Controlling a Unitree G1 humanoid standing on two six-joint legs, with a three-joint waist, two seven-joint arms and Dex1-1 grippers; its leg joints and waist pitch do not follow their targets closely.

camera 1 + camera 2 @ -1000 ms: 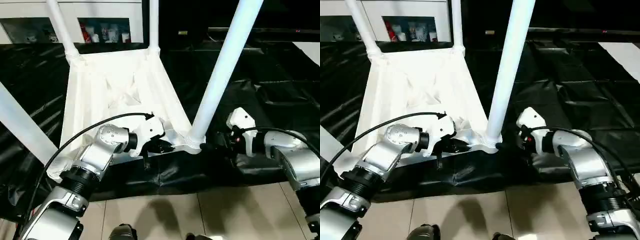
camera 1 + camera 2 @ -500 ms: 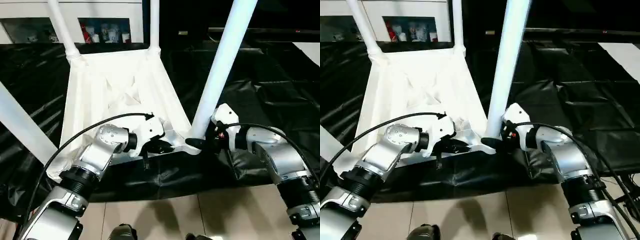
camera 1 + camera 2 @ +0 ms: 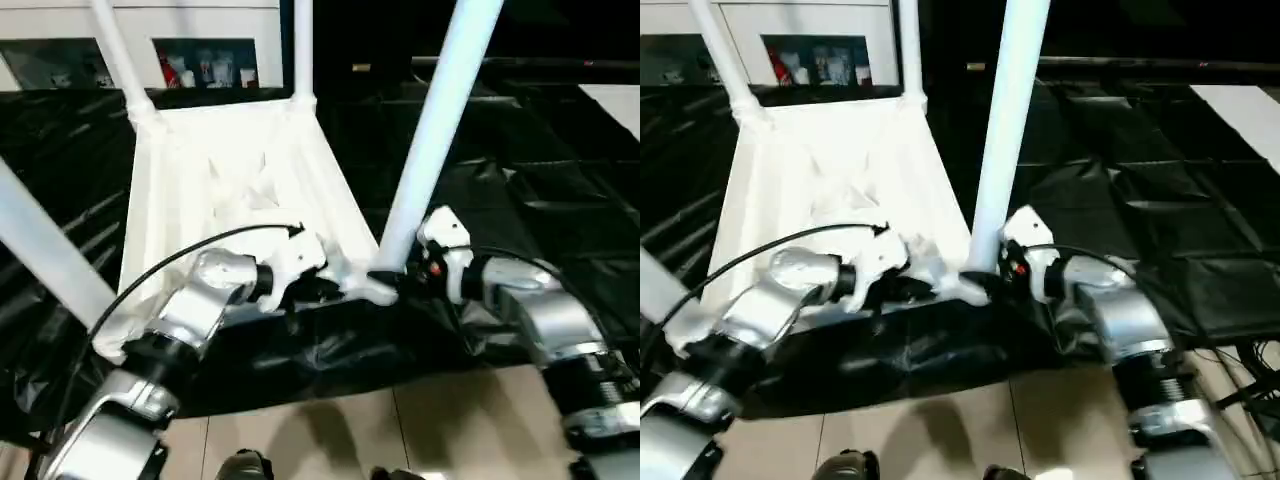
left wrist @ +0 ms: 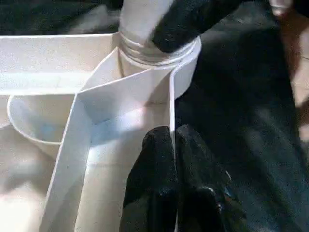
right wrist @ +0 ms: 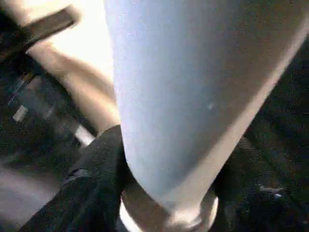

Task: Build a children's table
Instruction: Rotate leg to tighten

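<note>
No words to read anywhere. Upside-down white tabletop (image 3: 230,190) on the black table cover (image 3: 520,190). Left gripper (image 4: 171,145) pinched shut on a rib at the near corner. Right gripper (image 3: 392,279) closed around the near leg (image 3: 430,140), right at its socket.

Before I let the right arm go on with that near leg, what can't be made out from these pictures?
- One right gripper pad: head views, hidden behind the near leg; the right wrist view is blurred.
- Leg tops: cut off by the upper edge, head views.
- Thread seating in the corner socket: left wrist view, covered by a black finger.
- Left gripper shut on the tabletop rim.
</note>
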